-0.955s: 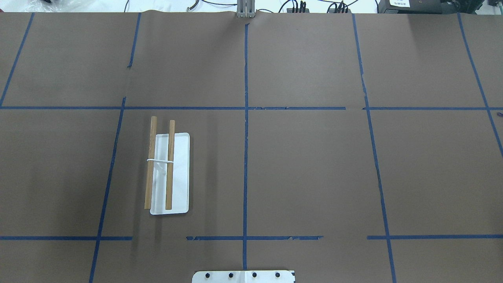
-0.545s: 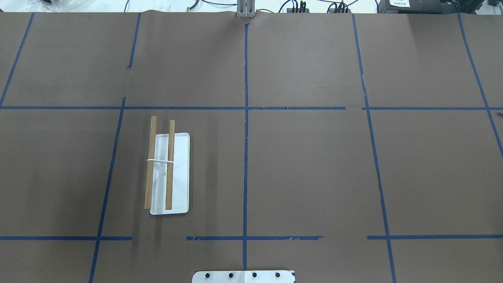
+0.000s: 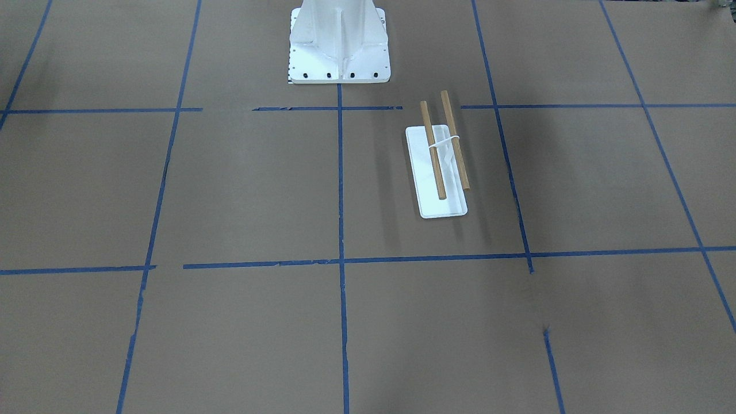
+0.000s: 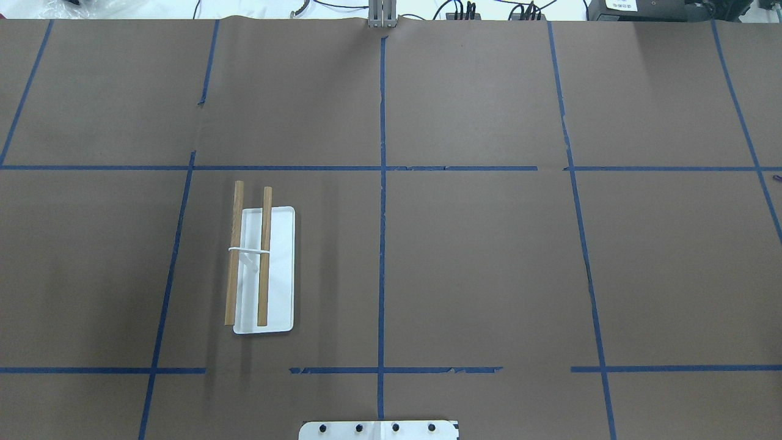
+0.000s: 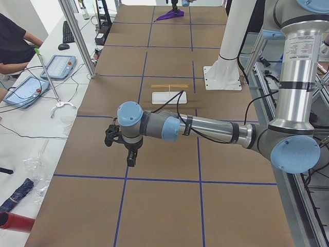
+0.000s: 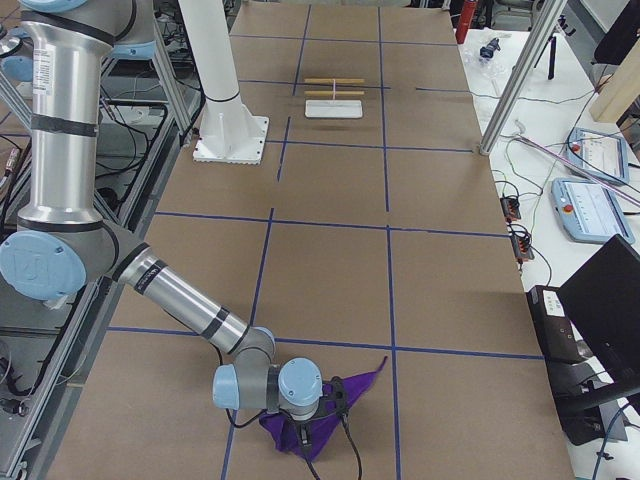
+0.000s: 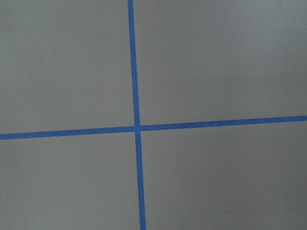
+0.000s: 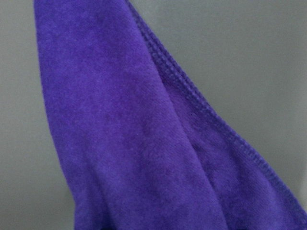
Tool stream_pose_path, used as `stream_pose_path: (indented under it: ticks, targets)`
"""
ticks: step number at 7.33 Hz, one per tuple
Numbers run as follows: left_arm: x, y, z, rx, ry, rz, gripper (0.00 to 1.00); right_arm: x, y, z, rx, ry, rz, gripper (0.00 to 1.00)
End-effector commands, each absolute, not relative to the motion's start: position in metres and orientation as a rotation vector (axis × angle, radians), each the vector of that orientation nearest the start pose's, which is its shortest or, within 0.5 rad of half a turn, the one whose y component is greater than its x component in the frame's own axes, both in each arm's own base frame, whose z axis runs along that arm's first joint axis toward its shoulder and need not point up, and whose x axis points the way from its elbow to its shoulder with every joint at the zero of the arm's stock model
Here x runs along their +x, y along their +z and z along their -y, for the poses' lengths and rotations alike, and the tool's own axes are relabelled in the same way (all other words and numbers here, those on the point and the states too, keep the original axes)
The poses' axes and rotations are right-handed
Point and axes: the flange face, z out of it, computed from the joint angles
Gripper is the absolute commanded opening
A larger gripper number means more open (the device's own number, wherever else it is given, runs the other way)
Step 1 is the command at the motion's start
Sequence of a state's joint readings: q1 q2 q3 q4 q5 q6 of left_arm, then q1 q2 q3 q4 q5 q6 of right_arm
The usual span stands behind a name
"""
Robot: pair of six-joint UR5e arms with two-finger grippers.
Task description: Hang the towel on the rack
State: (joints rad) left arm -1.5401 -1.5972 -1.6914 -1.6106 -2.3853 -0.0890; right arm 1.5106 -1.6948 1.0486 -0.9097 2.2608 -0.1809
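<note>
- Rack point(image 4: 263, 269) bare: nothing hung yet.
- Towel point(image 6: 362, 380) at right pincer point(image 6: 305, 435), well apart from rack; you cannot tell whether it pinches.
- Left pincer point(image 5: 131, 158): empty.

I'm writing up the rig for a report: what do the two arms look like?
The left arm and right arm match: silver tubes, grey joints with light-blue round caps, printed labels on the upright tubes, black cables near the wrists, black end effectors.
</note>
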Motion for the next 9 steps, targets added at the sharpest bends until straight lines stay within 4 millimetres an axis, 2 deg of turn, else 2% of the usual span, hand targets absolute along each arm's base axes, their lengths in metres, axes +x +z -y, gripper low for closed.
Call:
stream_pose_path:
  ticks: [1,2,4,6,7,9]
  targets:
    - [-0.045,0.577,0.513,0.131,0.023,-0.821,1.0,0.047,0.894,0.368,0.064,-0.248,0.693,0.0]
    - [-0.045,0.577,0.513,0.131,0.023,-0.821,1.0,0.048,0.893,0.37,0.07,-0.251,0.692,0.0]
    - [-0.045,0.576,0.513,0.133,0.025,-0.821,1.0,0.044,0.877,0.381,0.11,-0.269,0.726,0.0]
    - [-0.045,0.578,0.513,0.13,0.023,-0.821,1.0,0.037,0.843,0.401,0.176,-0.286,0.836,0.0]
    - [-0.045,0.578,0.513,0.13,0.023,-0.821,1.0,0.037,0.831,0.413,0.203,-0.291,0.833,0.0]
    - [-0.044,0.577,0.512,0.126,0.023,-0.836,1.0,0.054,0.803,0.443,0.277,-0.274,0.828,0.0]
